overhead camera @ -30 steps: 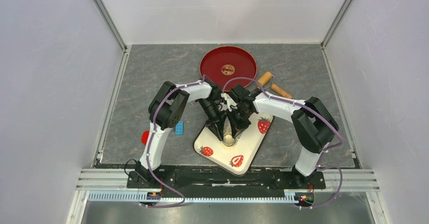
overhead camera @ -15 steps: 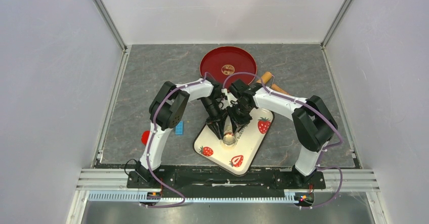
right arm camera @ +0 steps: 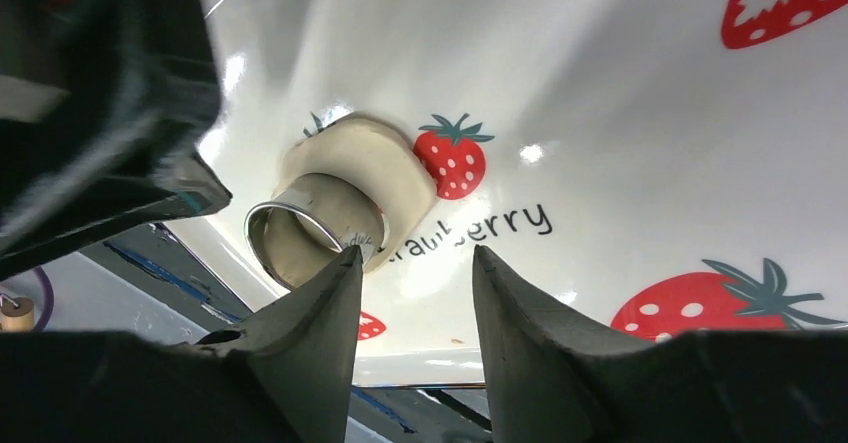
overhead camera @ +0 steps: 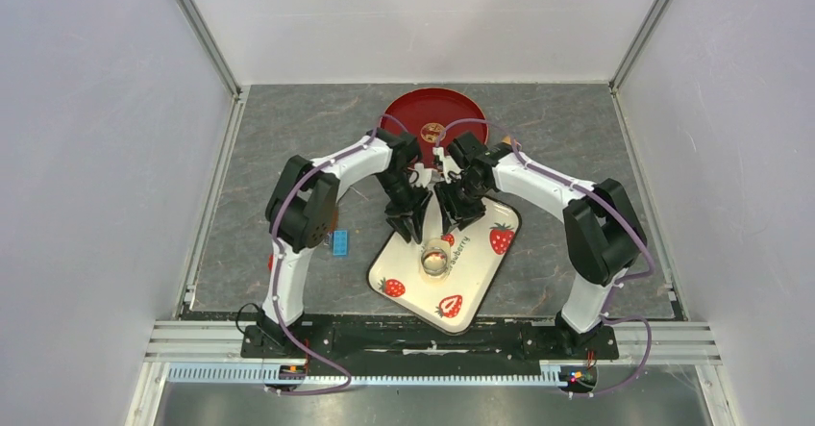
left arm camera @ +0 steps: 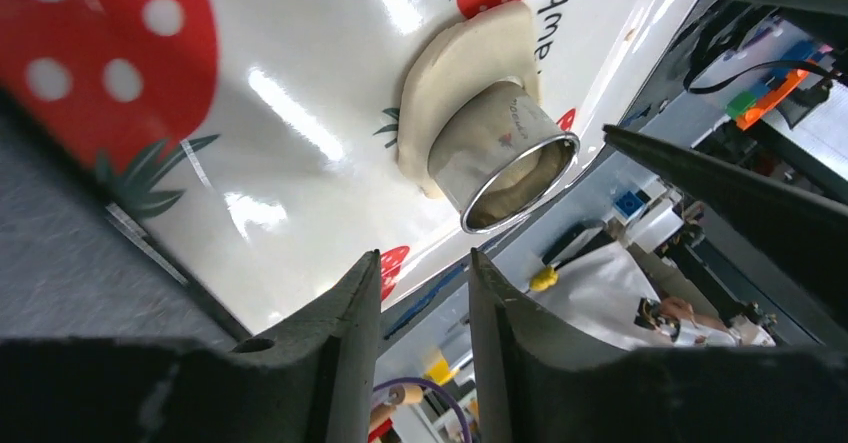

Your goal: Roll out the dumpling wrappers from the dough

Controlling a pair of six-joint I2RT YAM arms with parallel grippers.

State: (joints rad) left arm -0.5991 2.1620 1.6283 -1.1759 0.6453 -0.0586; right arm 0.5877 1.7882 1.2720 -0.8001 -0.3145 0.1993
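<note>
The dough [left arm camera: 455, 68] is a flattened pale cream oval on the strawberry tray [overhead camera: 481, 274]. A metal ring cutter [overhead camera: 434, 258] stands upright on it, and also shows in the left wrist view [left arm camera: 500, 158] and the right wrist view [right arm camera: 315, 225]. The dough [right arm camera: 405, 163] pokes out around the ring's base. My left gripper [overhead camera: 408, 222] is open and empty, just beyond the ring on its left. My right gripper [overhead camera: 459, 216] is open and empty, just beyond the ring on its right. Neither touches the ring. No separate dumpling wrapper shows.
A red plate [overhead camera: 432, 118] with a gold emblem lies behind the tray, partly under both wrists. A small blue block [overhead camera: 340, 243] lies left of the tray. The wooden roller is hidden behind the right arm. Walls close in the mat on three sides.
Both grippers have let go of the ring cutter and drawn back toward the red plate. The ring stays standing on the dough.
</note>
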